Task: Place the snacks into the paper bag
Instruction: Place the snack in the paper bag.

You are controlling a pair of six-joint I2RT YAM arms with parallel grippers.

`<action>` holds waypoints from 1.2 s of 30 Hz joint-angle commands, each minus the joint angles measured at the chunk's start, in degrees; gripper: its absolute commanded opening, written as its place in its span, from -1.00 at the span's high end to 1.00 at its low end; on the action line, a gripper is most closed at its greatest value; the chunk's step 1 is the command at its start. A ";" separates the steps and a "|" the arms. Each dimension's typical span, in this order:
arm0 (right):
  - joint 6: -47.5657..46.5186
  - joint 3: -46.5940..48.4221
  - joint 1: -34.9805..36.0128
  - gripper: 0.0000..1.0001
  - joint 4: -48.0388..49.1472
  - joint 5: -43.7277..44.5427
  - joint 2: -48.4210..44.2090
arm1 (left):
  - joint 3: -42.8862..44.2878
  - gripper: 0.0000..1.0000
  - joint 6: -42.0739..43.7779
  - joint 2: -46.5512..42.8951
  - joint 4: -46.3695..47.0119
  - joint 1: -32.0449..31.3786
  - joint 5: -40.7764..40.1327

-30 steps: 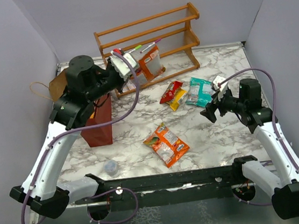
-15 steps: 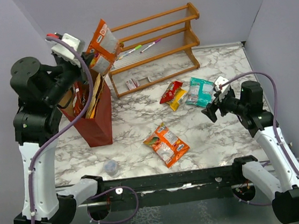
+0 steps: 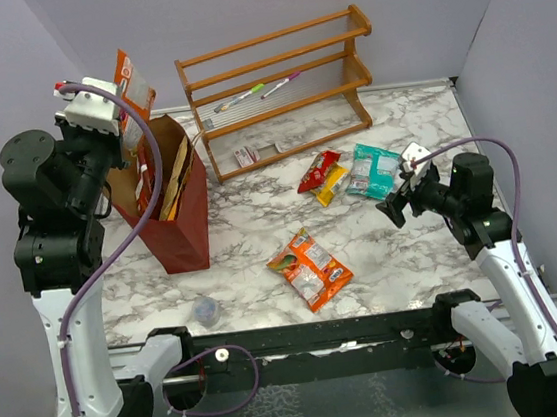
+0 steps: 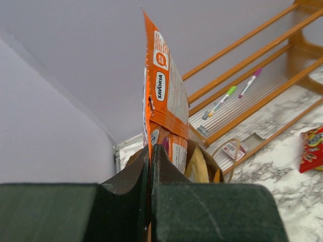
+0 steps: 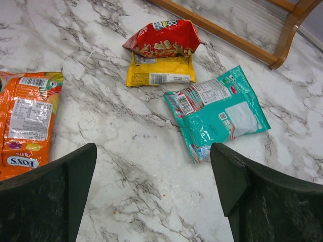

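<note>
- Snacks are being shown in three places: one packet in the air, some inside the bag, and four on the marble table (image 3: 416, 263).
- An orange packet (image 4: 164, 101), crinkly foil with white panels and a serrated top edge, is being pinched near its lower part by the left gripper (image 4: 151, 151), whose jaws are being pressed tight on it.
- That packet is being held upright above the open mouth of the paper bag (image 3: 186, 229).
- The paper bag is being seen standing upright at the table's left, dark red outside and brown inside, with a thin loop handle; gold-coloured packets (image 3: 169, 181) are being seen in its open top.
- The right gripper (image 5: 154, 159) is being held spread wide above the table with nothing between its fingers.
- Below it, a teal packet (image 5: 217, 113) is being seen lying flat with its printed label side up.
- A red packet (image 5: 164, 40) is being shown touching the top edge of a yellow packet (image 5: 161, 75).
- An orange Fox's packet (image 5: 25, 131) is being shown lying apart from these, nearer the arm bases.
</note>
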 commanded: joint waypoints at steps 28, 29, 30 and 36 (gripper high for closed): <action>-1.41 -1.13 0.10 -0.89 0.95 -1.08 -1.58 | -28.62 1.00 6.20 5.10 12.41 1.62 0.39; -1.45 -1.15 0.09 -0.89 1.00 -1.08 -1.64 | -29.30 1.00 6.61 5.34 12.32 1.62 0.34; -1.46 -1.10 0.09 -0.89 0.96 -1.15 -1.66 | -29.91 1.00 6.87 5.60 12.34 1.62 0.22; -1.82 -1.26 0.13 -0.89 0.92 -1.20 -1.53 | -34.08 1.00 7.05 7.06 13.93 1.62 -0.11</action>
